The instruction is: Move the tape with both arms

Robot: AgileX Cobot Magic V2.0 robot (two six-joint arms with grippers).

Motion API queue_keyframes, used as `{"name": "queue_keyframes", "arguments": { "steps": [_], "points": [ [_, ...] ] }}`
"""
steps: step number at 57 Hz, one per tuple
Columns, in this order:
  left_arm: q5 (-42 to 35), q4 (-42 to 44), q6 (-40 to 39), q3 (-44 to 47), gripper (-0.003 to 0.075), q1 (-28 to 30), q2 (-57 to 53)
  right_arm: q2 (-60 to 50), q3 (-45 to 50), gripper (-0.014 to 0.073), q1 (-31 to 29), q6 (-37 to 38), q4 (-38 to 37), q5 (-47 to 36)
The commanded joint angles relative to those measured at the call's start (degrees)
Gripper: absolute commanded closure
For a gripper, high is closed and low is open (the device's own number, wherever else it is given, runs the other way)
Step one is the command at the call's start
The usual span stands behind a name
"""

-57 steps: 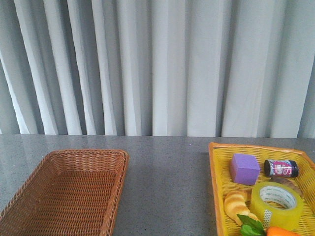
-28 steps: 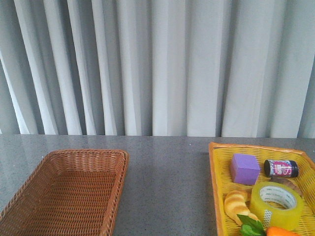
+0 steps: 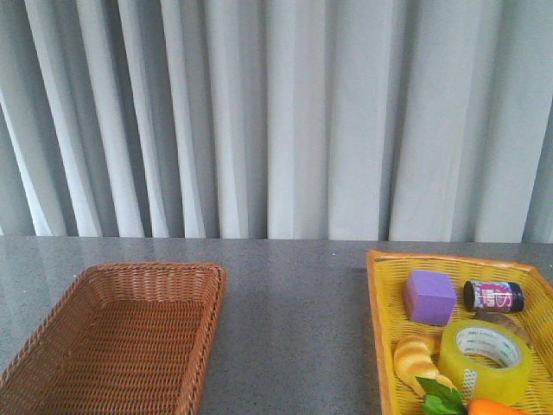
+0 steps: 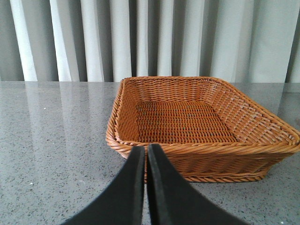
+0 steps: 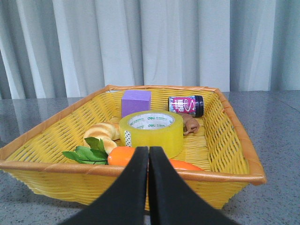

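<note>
The tape (image 3: 486,361), a translucent yellow roll with a white printed core, lies flat in the yellow basket (image 3: 377,320) at the front right of the table. It also shows in the right wrist view (image 5: 151,131), in the middle of the basket. My right gripper (image 5: 148,151) is shut and empty, outside the basket's near rim, with the tape beyond it. My left gripper (image 4: 146,149) is shut and empty, just short of the near rim of the empty brown wicker basket (image 4: 197,152). Neither arm shows in the front view.
The yellow basket (image 5: 42,129) also holds a purple block (image 5: 136,102), a small dark jar (image 5: 186,105), a croissant (image 5: 101,133), an orange carrot with green leaves (image 5: 124,157) and a brown item (image 5: 191,124). The brown basket (image 3: 130,337) sits front left. Grey curtains hang behind.
</note>
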Motion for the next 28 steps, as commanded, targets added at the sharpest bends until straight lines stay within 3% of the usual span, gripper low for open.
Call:
{"name": "queue_keyframes", "arguments": {
  "steps": [1, 6, 14, 17, 28],
  "points": [
    [-4.9, -0.6, 0.0, -0.4, 0.0726, 0.2, -0.9, -0.5, 0.2, 0.0601, -0.4, -0.1, -0.4, -4.5],
    [-10.6, -0.6, -0.3, -0.4, 0.0726, 0.2, -0.9, -0.5, 0.1, 0.0601, -0.4, -0.1, -0.4, -10.2],
    [-26.5, -0.6, -3.0, -1.6, 0.0726, 0.2, -0.9, -0.4, -1.5, 0.0601, -0.4, -0.1, -0.7, -32.3],
    [-31.9, -0.6, -4.4, -3.1, 0.0726, 0.2, -0.8, 0.1, -4.5, 0.0601, -0.4, 0.3, -0.7, -36.2],
    [-28.9, -0.6, -1.2, -18.9, 0.0726, 0.2, 2.4, 5.8, -23.9, 0.0601, -0.4, 5.5, -0.6, -26.4]
  ]
}}
